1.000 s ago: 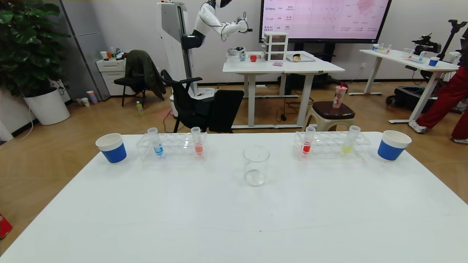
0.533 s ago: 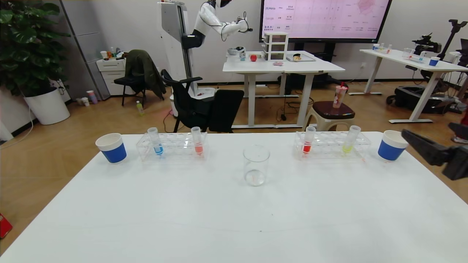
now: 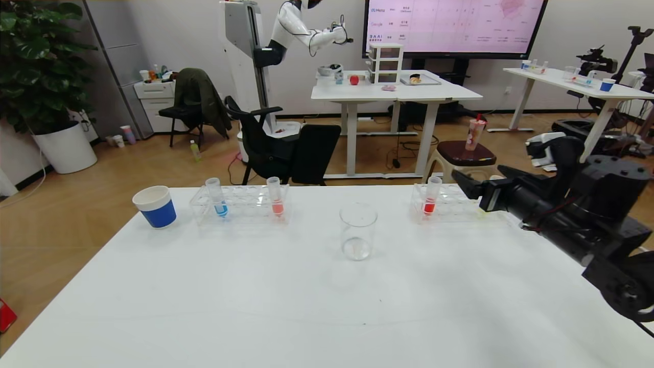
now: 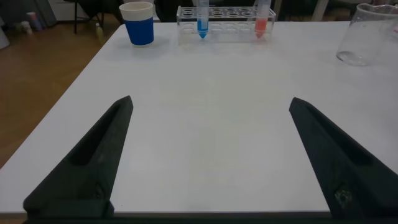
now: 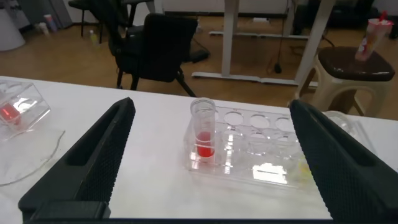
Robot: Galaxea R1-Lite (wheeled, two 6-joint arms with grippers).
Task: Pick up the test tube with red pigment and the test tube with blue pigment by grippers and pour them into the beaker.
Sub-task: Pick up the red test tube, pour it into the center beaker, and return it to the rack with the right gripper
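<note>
Over the white desk (image 3: 286,306), the right pincer (image 5: 211,155) hangs wide apart near the clear rack (image 3: 449,209) where the slim red-pigment tube (image 3: 430,202) stands. Left pincer (image 4: 208,155) gapes above bare desk near its front edge. Blue-pigment tube (image 3: 217,197) stands in the far-left rack; the clear glass beaker (image 3: 357,231) sits between both racks.

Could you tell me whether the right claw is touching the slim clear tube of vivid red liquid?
Apart. The right wrist view shows the slim clear tube of vivid red liquid upright in its clear rack, with bare gaps between it and both fingers of the open right claw.
</note>
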